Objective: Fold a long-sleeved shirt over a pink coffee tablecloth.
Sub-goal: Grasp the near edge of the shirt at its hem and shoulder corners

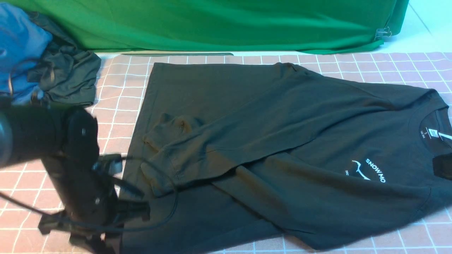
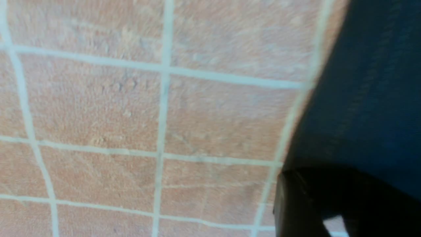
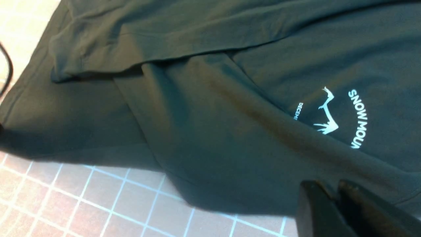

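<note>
— Where do we find the long-sleeved shirt [image 1: 247,123]?
— Spread on the pink coffee tablecloth [image 1: 120,102], collar toward our right, hem toward our left, both sleeves laid across the body.
— And our left tool [image 1: 90,233]?
— Blurred, low beside the hem, above bare tablecloth. From the wrist we see only one finger [image 2: 309,204], so we cannot tell how wide it stands.
— Our right tool [image 3: 329,189]?
— Narrow, jaws almost together with nothing between them, over the shirt's near edge by the white peak print [image 3: 327,112].
— Beyond?
— A green cloth [image 1: 212,24] at the back; far left, a smaller dark garment [image 1: 70,74] bunched with blue cloth [image 1: 17,42].
</note>
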Motion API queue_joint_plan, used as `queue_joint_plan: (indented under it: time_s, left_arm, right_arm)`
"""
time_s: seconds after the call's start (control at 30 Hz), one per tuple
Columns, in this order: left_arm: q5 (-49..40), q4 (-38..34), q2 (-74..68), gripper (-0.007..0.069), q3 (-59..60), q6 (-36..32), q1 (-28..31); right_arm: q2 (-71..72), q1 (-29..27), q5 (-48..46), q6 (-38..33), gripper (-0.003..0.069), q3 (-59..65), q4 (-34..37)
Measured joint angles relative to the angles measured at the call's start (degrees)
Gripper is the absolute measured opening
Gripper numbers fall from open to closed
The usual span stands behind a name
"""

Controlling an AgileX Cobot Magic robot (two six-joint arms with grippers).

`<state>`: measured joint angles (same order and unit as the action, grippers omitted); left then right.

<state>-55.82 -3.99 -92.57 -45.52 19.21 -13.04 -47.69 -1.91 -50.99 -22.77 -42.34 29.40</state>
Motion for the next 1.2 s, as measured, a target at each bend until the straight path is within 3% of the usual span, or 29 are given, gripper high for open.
queue_joint_plan:
  time_s: [0.23, 0.3, 0.4, 0.53, 0.73, 0.8, 0.97, 1.2]
  left_arm:
    - [3.4, 2.8, 1.0, 0.0534, 3.0, 1.2, 0.0]
    - [3.8, 3.3, 1.3, 0.0575, 3.5, 1.2, 0.0]
    - [4.8, 3.2, 1.7, 0.0577, 4.1, 0.3, 0.0]
    - [5.9, 1.0, 1.8, 0.0472, 4.5, -3.0, 0.1]
    - [6.3, -2.1, 1.8, 0.0086, 4.5, -7.1, 0.1]
    - [6.3, -2.3, 2.1, 0.0048, 4.4, -7.6, 0.1]
    - [5.7, -2.0, 6.2, 0.0046, 5.1, -7.2, 0.1]
    - [4.0, -1.1, 17.6, 0.0046, 5.2, -6.9, 0.0]
  right_arm:
    - [0.0, 0.0, 0.2, 0.0, 0.0123, 0.0, 0.0]
    - [0.0, 0.0, 0.2, 0.0, 0.0123, 0.0, 0.0]
    - [0.0, 0.0, 0.2, 0.0, 0.0123, 0.0, 0.0]
    - [0.0, 0.0, 0.2, 0.0, 0.0123, 0.0, 0.0]
    - [0.0, 0.0, 0.2, 0.0, 0.0123, 0.0, 0.0]
    - [0.0, 0.0, 0.2, 0.0, 0.0123, 0.0, 0.0]
    - [0.0, 0.0, -1.3, 2.1, 0.0123, -0.1, -1.1]
    - [-4.0, 0.0, -11.7, 10.8, 0.0123, -4.8, -11.6]
